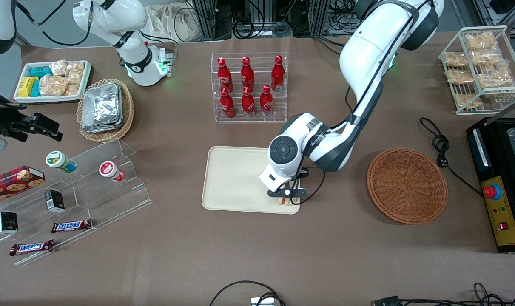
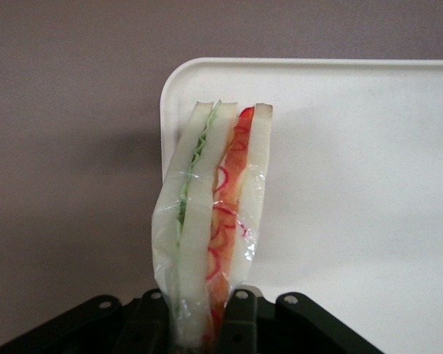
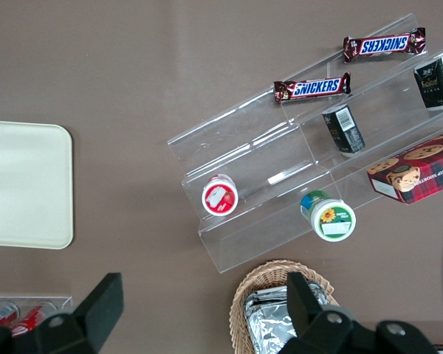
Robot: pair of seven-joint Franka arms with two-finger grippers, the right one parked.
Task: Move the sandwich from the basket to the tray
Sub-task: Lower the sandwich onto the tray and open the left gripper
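My left gripper (image 1: 286,199) is shut on the clear-wrapped sandwich (image 2: 212,221), white bread with green and orange-red filling. It holds the sandwich over the corner of the beige tray (image 1: 234,178) that is nearest the front camera and the basket. In the front view only a sliver of the sandwich (image 1: 286,201) shows under the fingers. In the wrist view the black fingers (image 2: 244,321) pinch the sandwich's end, and the tray's rounded corner (image 2: 173,88) lies beneath it. The round reddish-brown wicker basket (image 1: 407,185) stands empty toward the working arm's end of the table.
A clear rack of red bottles (image 1: 248,87) stands farther from the front camera than the tray. A black cable and plug (image 1: 440,146) lie beside the basket, next to a black machine (image 1: 502,182). Clear stepped shelves with snacks (image 1: 70,187) and an oval basket of foil packets (image 1: 104,108) sit toward the parked arm's end.
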